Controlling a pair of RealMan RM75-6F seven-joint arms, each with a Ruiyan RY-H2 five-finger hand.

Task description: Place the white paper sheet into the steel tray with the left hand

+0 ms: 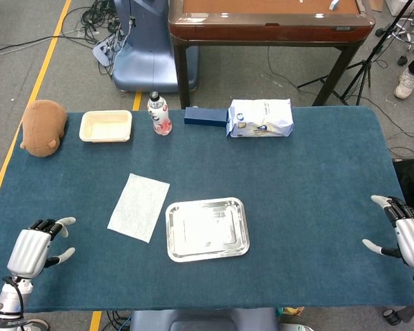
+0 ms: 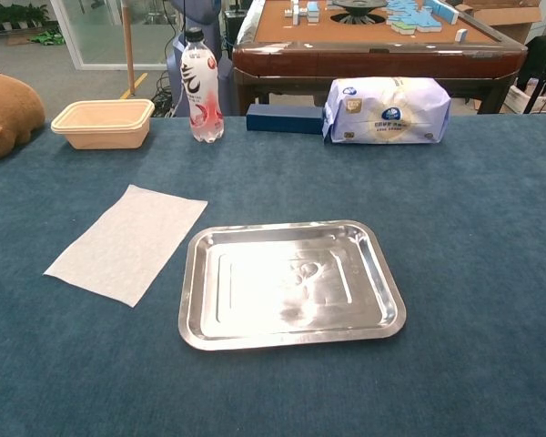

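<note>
The white paper sheet [image 1: 139,207] [image 2: 127,242] lies flat on the blue tablecloth, just left of the steel tray [image 1: 207,229] [image 2: 291,282], which holds nothing. My left hand [image 1: 34,247] hovers at the table's near left corner, well left of and nearer than the sheet. It holds nothing, and its fingers reach toward the right. My right hand [image 1: 407,234] is at the far right edge, fingers spread and holding nothing. Neither hand shows in the chest view.
Along the back edge stand a brown plush toy [image 1: 43,127] [image 2: 7,114], a beige container [image 1: 105,126] [image 2: 103,123], a drink bottle [image 1: 159,114] [image 2: 200,86], a dark blue box [image 1: 205,116] [image 2: 285,118] and a tissue pack [image 1: 259,118] [image 2: 387,111].
</note>
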